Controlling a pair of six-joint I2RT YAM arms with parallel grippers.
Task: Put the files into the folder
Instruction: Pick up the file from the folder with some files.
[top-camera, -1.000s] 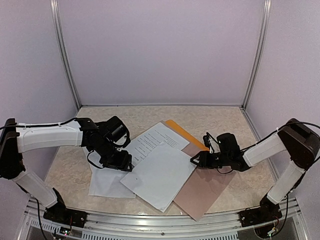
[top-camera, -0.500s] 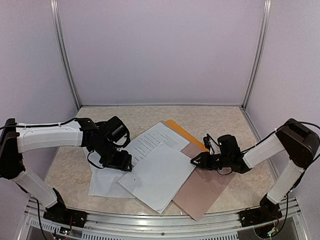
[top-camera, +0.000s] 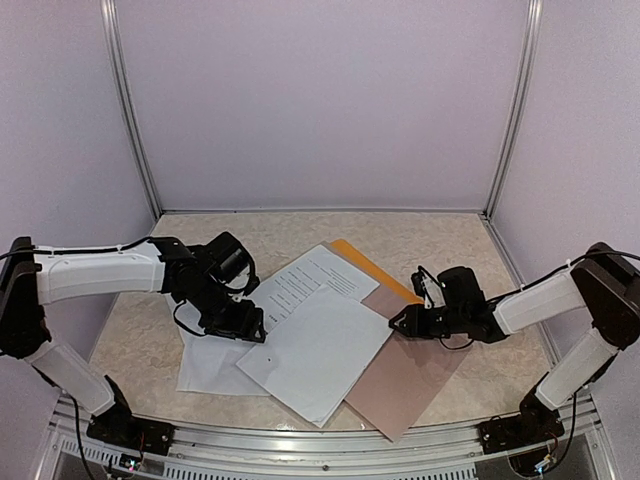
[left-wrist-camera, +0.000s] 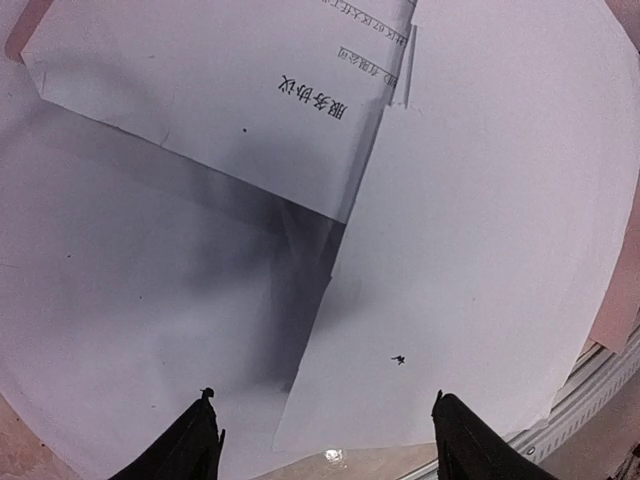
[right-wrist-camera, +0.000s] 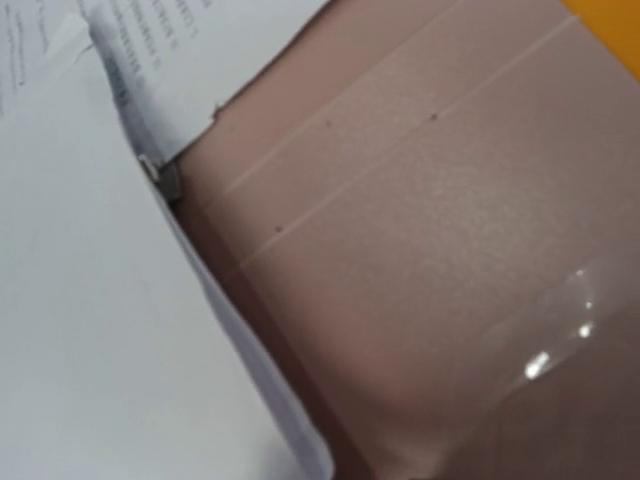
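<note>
Your left jaws stand spread, low over the files (top-camera: 318, 350), pinching nothing. Files lie fanned on the bench (top-camera: 450, 240), overlapping the pinkish folder (top-camera: 410, 375); its far edge shows as an orange strip behind them. Your right jaws, at the white top file's right corner: cannot tell.

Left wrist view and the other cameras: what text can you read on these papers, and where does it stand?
"服务协议": heading on the printed sheet in the left wrist view, seen upside down; this is my best reading.
Smaller lines at that sheet's far edge: too small and cut off to read.
Top view: text lines on the upper sheet: too small to read.
Right wrist view: print on the sheet corner: blurred, unreadable.
</note>
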